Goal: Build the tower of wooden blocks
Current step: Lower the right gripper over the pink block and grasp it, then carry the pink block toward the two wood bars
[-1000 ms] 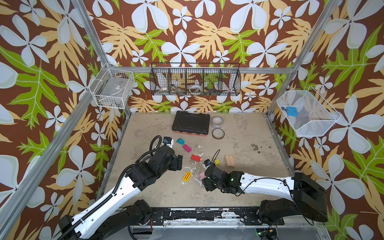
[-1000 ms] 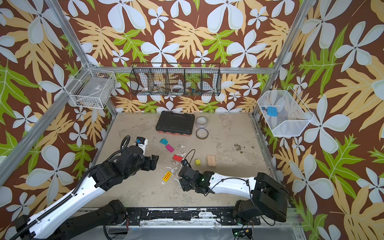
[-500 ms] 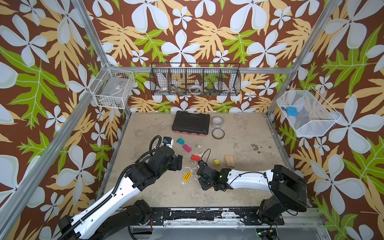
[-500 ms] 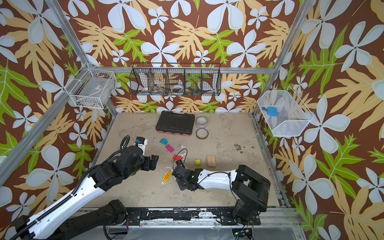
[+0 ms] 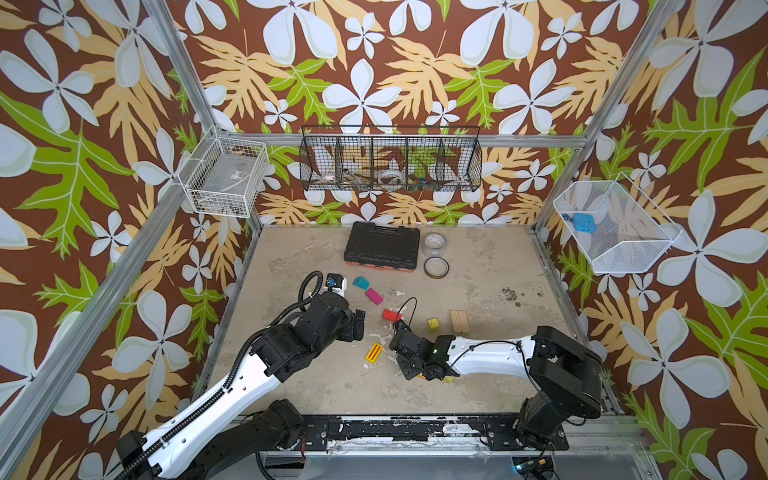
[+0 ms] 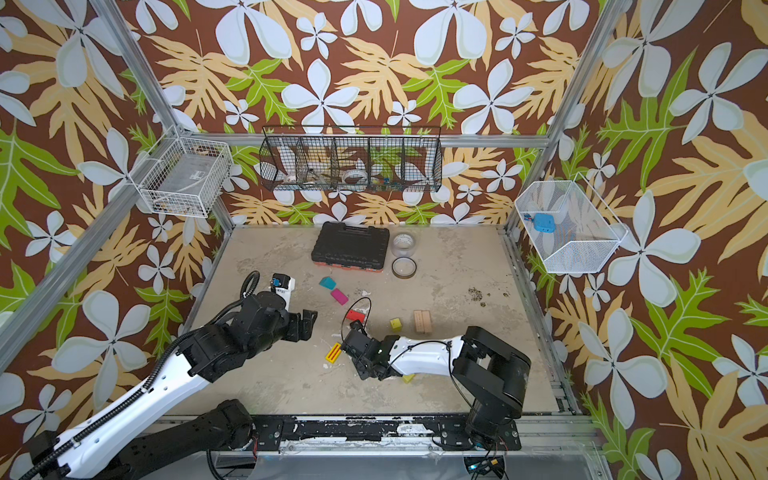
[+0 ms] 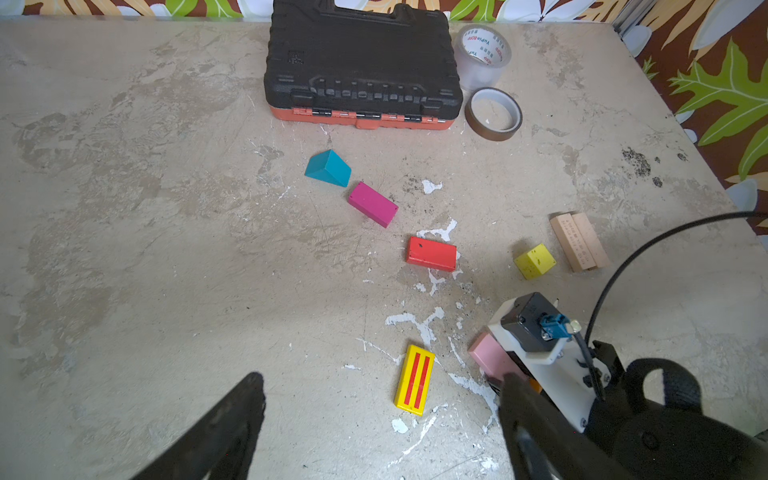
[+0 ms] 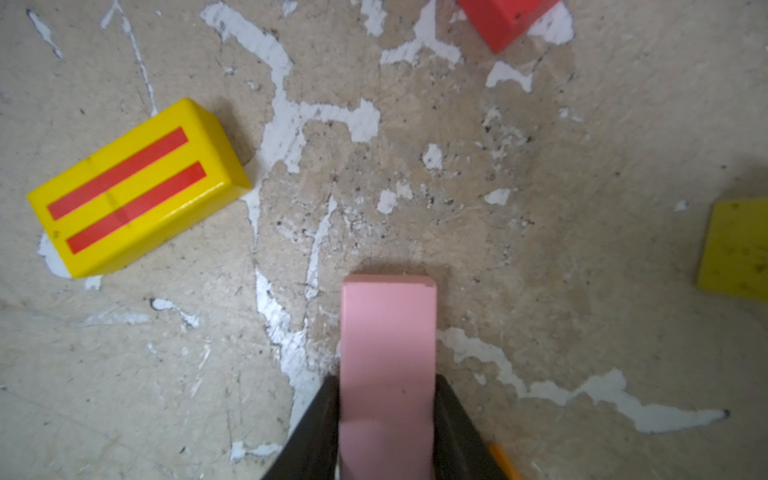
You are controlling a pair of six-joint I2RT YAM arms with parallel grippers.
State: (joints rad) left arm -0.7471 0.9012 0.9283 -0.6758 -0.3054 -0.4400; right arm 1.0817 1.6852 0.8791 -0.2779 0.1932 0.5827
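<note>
Pink block, smooth, rectangular, clamped between right gripper fingers | near-centre of scuffed table, right of striped yellow brick | left gripper spread wide, empty

A robot lab cell: aluminium frame, leaf-print walls, wire baskets, scuffed tabletop.

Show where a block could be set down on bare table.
Bare: far right, beyond the tape rolls and wood bars; far left, beside the tool case; the near strip between striped brick and front rail. Crowded: the middle, teal wedge through red block, where the right gripper holds the pink block.
</note>
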